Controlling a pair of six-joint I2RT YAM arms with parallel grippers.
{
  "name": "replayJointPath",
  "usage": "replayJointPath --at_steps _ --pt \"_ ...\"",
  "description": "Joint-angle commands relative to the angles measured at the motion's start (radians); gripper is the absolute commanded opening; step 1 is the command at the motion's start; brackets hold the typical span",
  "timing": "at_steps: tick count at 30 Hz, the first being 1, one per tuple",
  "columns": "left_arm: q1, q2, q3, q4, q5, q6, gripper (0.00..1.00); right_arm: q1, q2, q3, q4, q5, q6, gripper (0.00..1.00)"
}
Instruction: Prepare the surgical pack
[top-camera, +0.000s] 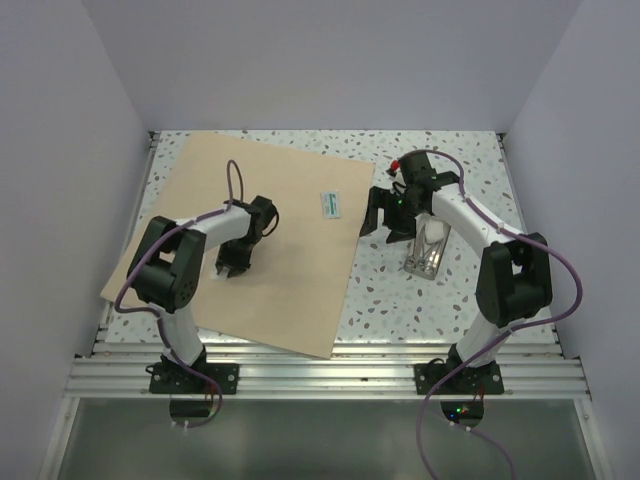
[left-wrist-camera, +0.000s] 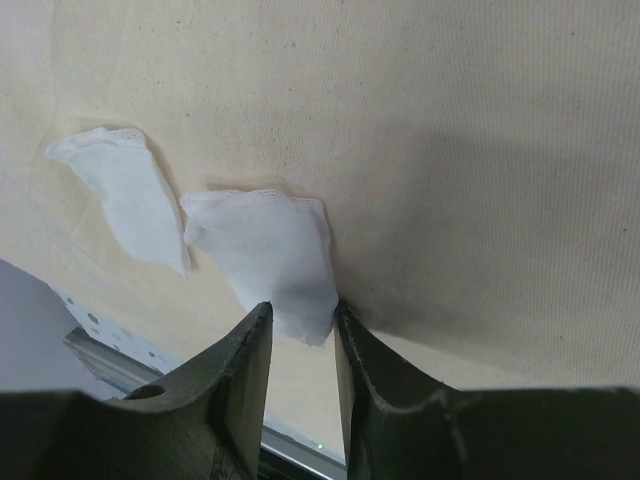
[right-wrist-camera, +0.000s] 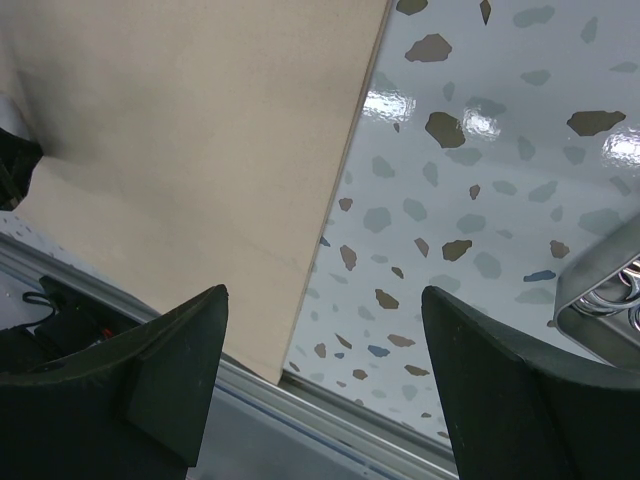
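A big tan wrap sheet (top-camera: 290, 285) lies flat on the left half of the table. My left gripper (top-camera: 235, 264) hangs low over it. In the left wrist view two white gauze squares lie on the sheet (left-wrist-camera: 480, 150): one (left-wrist-camera: 120, 195) to the left, the other (left-wrist-camera: 265, 255) with its lower corner between my left gripper's (left-wrist-camera: 300, 312) parted fingertips. My right gripper (top-camera: 385, 222) stands wide open and empty beside the sheet's right edge (right-wrist-camera: 200, 130). A small steel tray (top-camera: 428, 252) sits under the right arm. Its rim (right-wrist-camera: 598, 285) and steel instrument rings show at the right wrist view's edge.
A small white and teal packet (top-camera: 331, 205) lies on the sheet near its right edge. The speckled white tabletop (right-wrist-camera: 470, 180) shows right of the sheet. An aluminium rail (top-camera: 320, 375) runs along the near edge, and white walls close in the other three sides.
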Motion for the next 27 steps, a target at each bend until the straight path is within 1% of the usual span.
replayJointPath --at_steps 1,5,8,10,16,19,20,21,27 --pt "0.023 0.01 -0.06 0.108 0.09 -0.002 0.35 0.004 -0.011 0.035 0.002 -0.013 -0.007 0.82" --pt "0.034 0.002 -0.069 0.118 0.071 0.001 0.34 0.004 -0.016 0.034 0.008 -0.014 -0.004 0.82" --pt "0.035 0.002 -0.069 0.121 0.068 0.002 0.28 0.004 -0.019 0.035 0.011 -0.016 -0.001 0.82" --pt "0.035 0.005 -0.066 0.119 0.067 0.002 0.25 0.004 -0.021 0.034 0.014 -0.019 0.0 0.82" --pt "0.035 -0.004 -0.054 0.115 0.053 0.009 0.11 0.004 -0.028 0.028 0.016 -0.02 -0.001 0.82" --pt "0.037 -0.007 -0.035 0.092 0.035 0.002 0.07 0.004 -0.03 0.025 0.016 -0.019 -0.003 0.82" --pt "0.037 -0.013 -0.019 0.084 0.03 0.001 0.02 0.003 -0.031 0.026 0.014 -0.02 -0.006 0.82" --pt "0.037 -0.019 -0.011 0.076 0.024 -0.004 0.0 0.004 -0.031 0.026 0.013 -0.02 -0.006 0.82" --pt "0.037 -0.053 0.058 0.018 -0.002 -0.021 0.0 0.004 -0.042 0.026 0.016 -0.024 -0.007 0.82"
